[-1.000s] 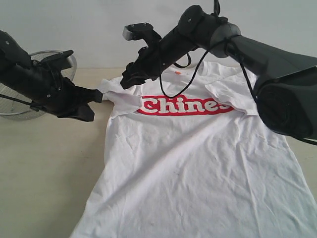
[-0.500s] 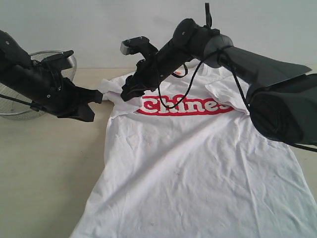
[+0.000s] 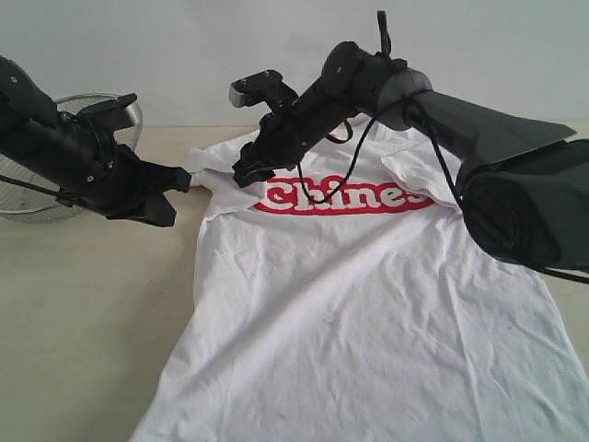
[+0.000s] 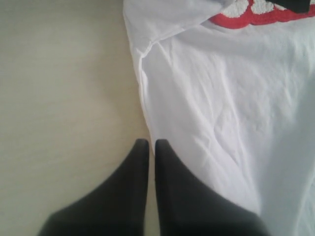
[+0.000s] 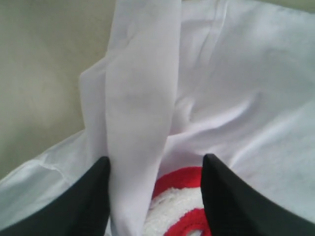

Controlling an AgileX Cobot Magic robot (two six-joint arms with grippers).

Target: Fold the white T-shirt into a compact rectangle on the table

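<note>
The white T-shirt (image 3: pixel 368 295) lies chest-up on the table (image 3: pixel 83 304), its red lettering (image 3: pixel 345 196) showing. Both sleeves are folded in toward the chest. My left gripper (image 3: pixel 184 180) is shut and empty, its tips (image 4: pixel 149 142) just at the shirt's side edge (image 4: pixel 142 88), over the bare table (image 4: pixel 59 98). My right gripper (image 3: pixel 244 175) reaches across to the left sleeve (image 3: pixel 221 180). It is open (image 5: pixel 156 160), its fingers astride a raised fold of white cloth (image 5: pixel 140 113) above the first red letter (image 5: pixel 179 179). The fold lies against one finger (image 5: pixel 93 196).
A wire-mesh basket (image 3: pixel 92 98) stands at the back left behind my left arm. The right arm (image 3: pixel 479 120) and its black cable (image 3: pixel 368 129) hang over the shirt's collar area. Bare table lies left of the shirt.
My right gripper has come down and slightly right, closer to the folded left sleeve and the lettering. The left arm and the shirt have stayed put.
</note>
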